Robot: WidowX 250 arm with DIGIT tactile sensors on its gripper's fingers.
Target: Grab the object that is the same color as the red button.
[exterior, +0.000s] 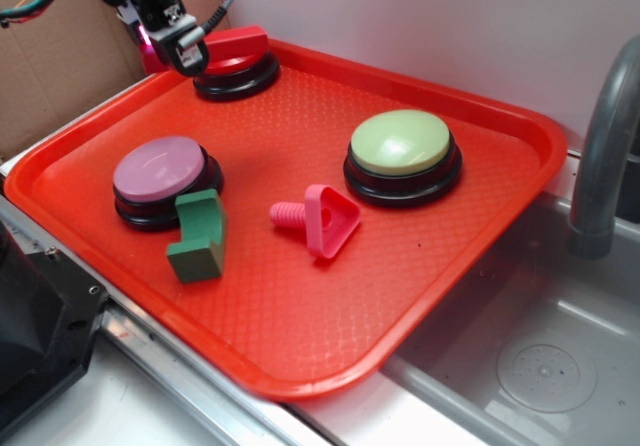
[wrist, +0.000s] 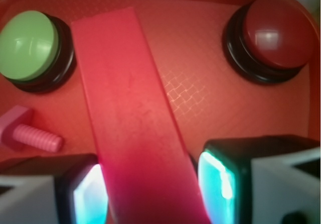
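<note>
My gripper [exterior: 186,50] hangs at the tray's far left corner, shut on the long flat red block [exterior: 240,39]. The block juts out to the right, just above the red button [exterior: 237,74]. In the wrist view the red block [wrist: 130,108] runs up from between the two glowing pads of the gripper [wrist: 150,186], held off the orange-red tray [wrist: 200,88]. The red button [wrist: 276,33], a glossy dome on a black base, lies at the upper right, apart from the block.
On the tray [exterior: 300,311] sit a pink-domed button [exterior: 158,169], a green notched block [exterior: 198,236], a pink screw [exterior: 320,219] and a light green button [exterior: 400,141]. A steel sink [exterior: 520,366] and faucet [exterior: 600,146] lie right. Cardboard [exterior: 60,66] stands behind.
</note>
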